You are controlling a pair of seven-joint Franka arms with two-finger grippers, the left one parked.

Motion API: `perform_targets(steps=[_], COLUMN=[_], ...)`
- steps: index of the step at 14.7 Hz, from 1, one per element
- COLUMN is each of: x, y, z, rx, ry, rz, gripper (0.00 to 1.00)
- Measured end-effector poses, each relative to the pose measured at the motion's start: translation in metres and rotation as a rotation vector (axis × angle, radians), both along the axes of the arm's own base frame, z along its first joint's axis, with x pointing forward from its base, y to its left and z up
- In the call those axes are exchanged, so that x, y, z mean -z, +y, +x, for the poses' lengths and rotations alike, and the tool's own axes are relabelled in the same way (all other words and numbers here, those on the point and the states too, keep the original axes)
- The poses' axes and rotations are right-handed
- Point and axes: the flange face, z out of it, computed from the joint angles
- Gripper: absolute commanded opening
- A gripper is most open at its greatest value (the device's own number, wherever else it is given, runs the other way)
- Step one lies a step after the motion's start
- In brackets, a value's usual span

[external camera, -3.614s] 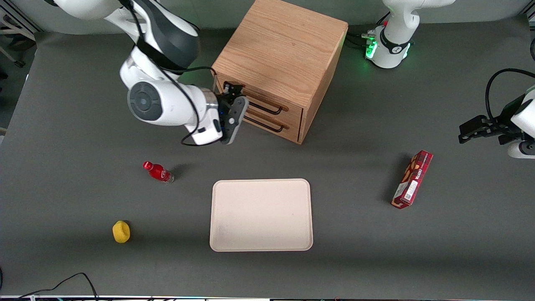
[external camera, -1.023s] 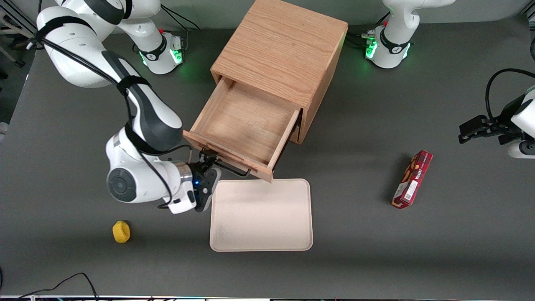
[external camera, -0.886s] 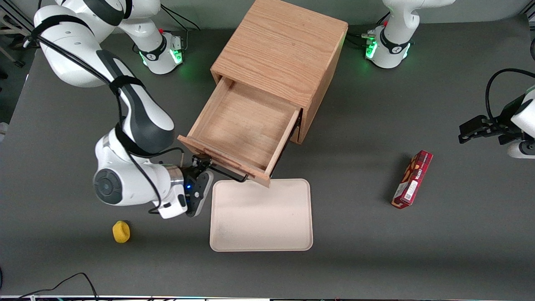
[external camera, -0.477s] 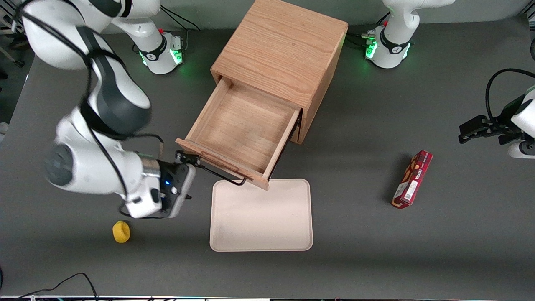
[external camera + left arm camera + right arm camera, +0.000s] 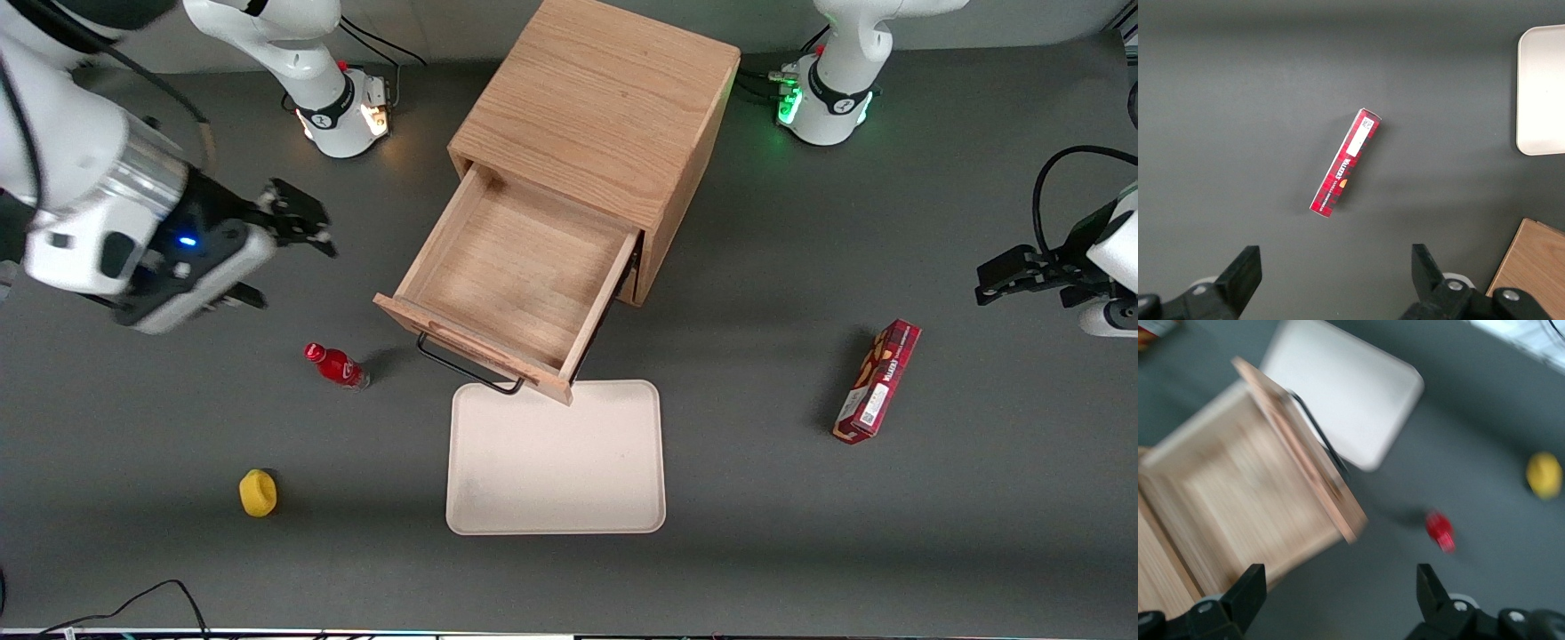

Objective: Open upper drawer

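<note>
Front view: oak cabinet [image 5: 613, 107] is the biggest item, sitting toward the parked arm's end from the gripper [image 5: 280, 231]. Its upper drawer [image 5: 511, 284] is pulled well out w/ nothing showing inside, black wire handle [image 5: 467, 369] on its front, nearer the front cam than the gripper and well apart from it. Gripper hangs raised above the table [image 5: 800, 533], fingers spread apart, holding nothing. Cream tray [image 5: 556, 458] lies just in front of the drawer, nearer the cam than the gripper. Red box [image 5: 876, 382] is far off toward the parked arm's end. Red bottle [image 5: 336, 365] lies nearer the cam than the gripper, beside the drawer front. Yellow object [image 5: 258, 492] is nearer the cam again. Right wrist view is motion-blurred but shows drawer [image 5: 1238, 500], tray [image 5: 1345, 387], bottle [image 5: 1439, 530], yellow object [image 5: 1543, 475].
</note>
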Motion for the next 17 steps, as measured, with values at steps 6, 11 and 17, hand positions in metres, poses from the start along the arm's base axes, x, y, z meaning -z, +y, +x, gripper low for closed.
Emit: perform_targets(steps=[6,11,17], x=[0.055,0.103,0.099], y=[-0.124,-0.13,-0.155], z=[-0.024,-0.086,-0.082], rx=[0.29,0.375,0.423], ry=[0.141,0.047,0.019], rz=[-0.152,-0.174,-0.159], gripper=[1.0,1.0,1.0])
